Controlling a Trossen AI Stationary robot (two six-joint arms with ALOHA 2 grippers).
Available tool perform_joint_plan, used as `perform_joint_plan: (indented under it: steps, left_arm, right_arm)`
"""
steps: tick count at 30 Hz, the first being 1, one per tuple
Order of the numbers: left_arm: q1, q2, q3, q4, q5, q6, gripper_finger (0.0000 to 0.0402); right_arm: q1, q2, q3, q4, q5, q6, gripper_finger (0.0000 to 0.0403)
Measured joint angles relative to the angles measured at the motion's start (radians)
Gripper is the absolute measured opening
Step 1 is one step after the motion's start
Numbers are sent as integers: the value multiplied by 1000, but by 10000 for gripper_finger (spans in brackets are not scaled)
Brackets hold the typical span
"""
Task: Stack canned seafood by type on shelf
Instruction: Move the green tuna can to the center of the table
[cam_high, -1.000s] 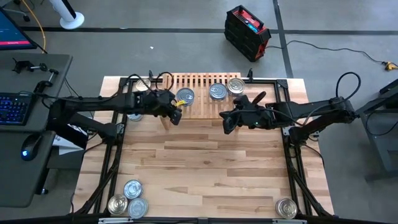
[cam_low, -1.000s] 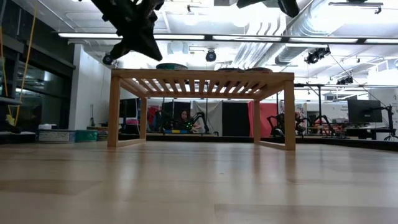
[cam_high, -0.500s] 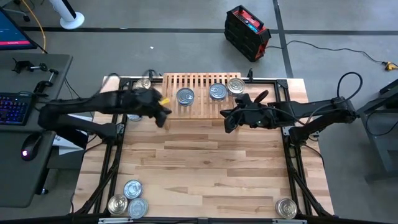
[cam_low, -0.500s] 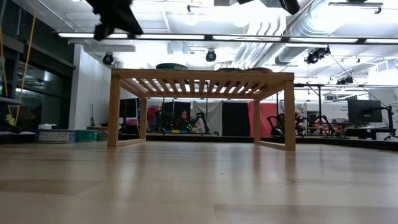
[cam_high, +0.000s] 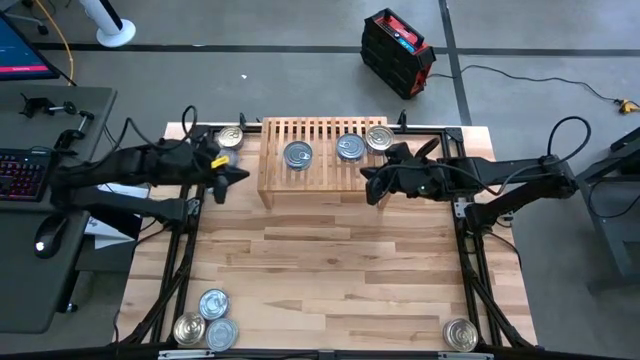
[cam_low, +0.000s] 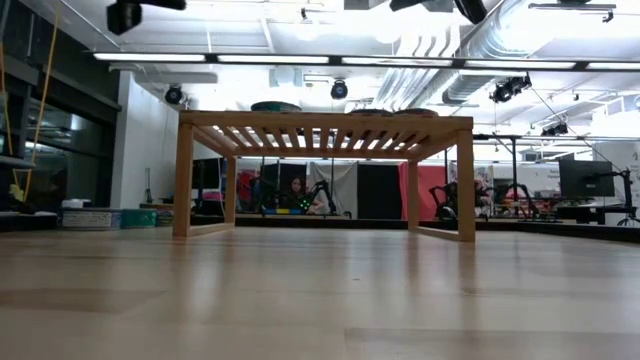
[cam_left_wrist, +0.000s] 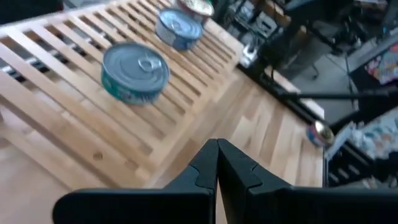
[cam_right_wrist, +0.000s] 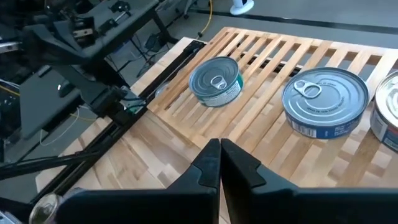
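Note:
The light-wood slatted shelf (cam_high: 305, 158) stands at the table's far middle. On its slats rest two bluish-lidded tins (cam_high: 297, 154) (cam_high: 349, 148) and a silver-gold tin (cam_high: 378, 138). Another tin (cam_high: 231, 137) sits on the table left of the shelf. My left gripper (cam_high: 232, 178) hovers shut, left of the shelf and above the table; its wrist view shows the fingers (cam_left_wrist: 217, 155) together. My right gripper (cam_high: 370, 185) hovers shut at the shelf's near right corner, its fingers (cam_right_wrist: 219, 155) closed with nothing between them.
Three tins (cam_high: 213, 303) (cam_high: 189, 328) (cam_high: 221, 335) lie at the table's near left corner, and one (cam_high: 459, 334) at the near right. In the low view the shelf (cam_low: 325, 120) stands on short legs with open room under it.
My left gripper has drawn back from the shelf's left part toward the table's left edge and has risen. The bluish tin it was beside stays where it was on the slats.

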Motion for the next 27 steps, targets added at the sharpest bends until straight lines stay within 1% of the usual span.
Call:
perform_joint_plan:
  steps: [3,10,20,27]
  left_arm:
    - [-29,-11,0,-29,0,-2,0]
    - [-76,-6,0,-35,6,-3,0]
    - [-77,-6,0,-41,6,-3,0]
    - [-77,-4,0,-39,5,-5,0]
  right_arm:
    - [0,0,0,-18,-26,0,0]
    - [0,0,0,-71,-110,-27,0]
    - [0,0,0,-71,-136,-85,0]
    - [0,0,0,-74,-227,-126,0]
